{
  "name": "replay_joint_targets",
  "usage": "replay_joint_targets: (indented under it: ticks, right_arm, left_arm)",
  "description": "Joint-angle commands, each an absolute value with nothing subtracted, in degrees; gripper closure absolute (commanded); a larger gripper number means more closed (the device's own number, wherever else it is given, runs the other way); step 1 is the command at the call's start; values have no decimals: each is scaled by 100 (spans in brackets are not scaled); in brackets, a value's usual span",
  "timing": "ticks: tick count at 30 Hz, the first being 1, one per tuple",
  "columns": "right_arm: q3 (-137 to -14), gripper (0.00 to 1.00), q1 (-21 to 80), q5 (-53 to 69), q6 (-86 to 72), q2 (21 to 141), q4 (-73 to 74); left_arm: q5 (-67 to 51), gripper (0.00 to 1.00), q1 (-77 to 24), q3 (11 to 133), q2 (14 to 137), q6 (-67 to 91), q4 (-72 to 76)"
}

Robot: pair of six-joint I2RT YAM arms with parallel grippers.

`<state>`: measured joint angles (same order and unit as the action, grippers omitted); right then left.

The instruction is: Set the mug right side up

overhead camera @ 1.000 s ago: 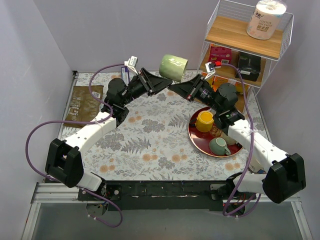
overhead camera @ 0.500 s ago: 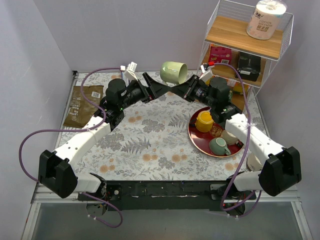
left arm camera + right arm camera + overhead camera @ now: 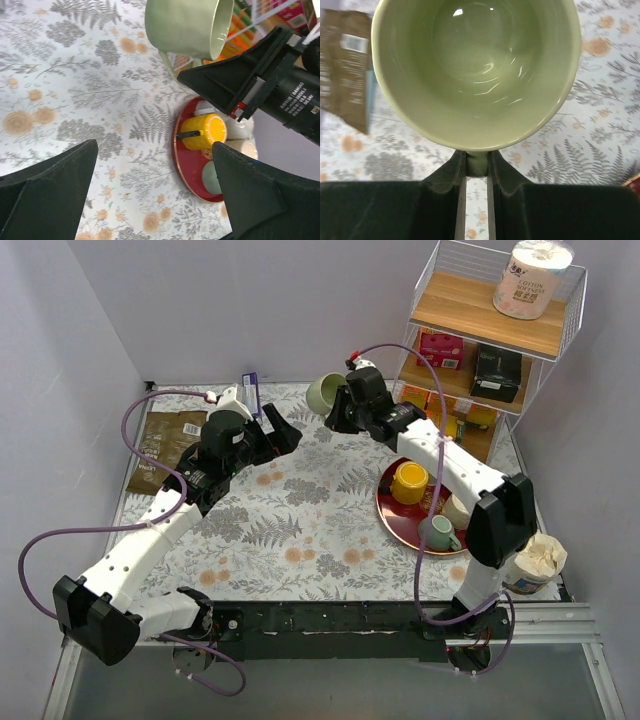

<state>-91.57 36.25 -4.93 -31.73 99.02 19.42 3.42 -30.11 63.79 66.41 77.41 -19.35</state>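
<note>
The pale green mug (image 3: 325,393) hangs in the air over the back of the table, tipped on its side. My right gripper (image 3: 341,412) is shut on its handle (image 3: 477,163), and in the right wrist view the mug's mouth (image 3: 475,65) faces the camera. In the left wrist view the mug (image 3: 185,25) sits at the top, with the right gripper (image 3: 240,80) just below it. My left gripper (image 3: 283,432) stands wide open to the left of the mug, apart from it. Nothing lies between its fingers (image 3: 45,195).
A red plate (image 3: 385,510) at the right carries a yellow mug (image 3: 410,482), a grey-green cup (image 3: 437,532) and pale cups. A wire shelf (image 3: 480,320) with boxes stands at the back right. A brown packet (image 3: 165,445) lies at the left edge.
My left gripper has let go of the mug, opened wide and drawn back to the left. The right arm has come down, holding the mug alone by its handle.
</note>
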Motion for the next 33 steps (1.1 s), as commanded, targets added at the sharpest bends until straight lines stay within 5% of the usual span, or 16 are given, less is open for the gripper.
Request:
replay_joint_targets:
  ticks: [1,7,33]
  right_arm:
    - [-9975,99,3639,-1687,-2777,10405,2881]
    - [-11074,99,3639,-2100,-2751,11530,4139]
    - [-11892,99,3366,-1538,-2540,12982,4667]
  left_arm:
    - [984,2,-3015,6469,6521,7550,-2522]
    - [1116,2,-3006,6434,6513,7567,-2681]
    - [1125,2,-3006,6337,6627,7726,-2734]
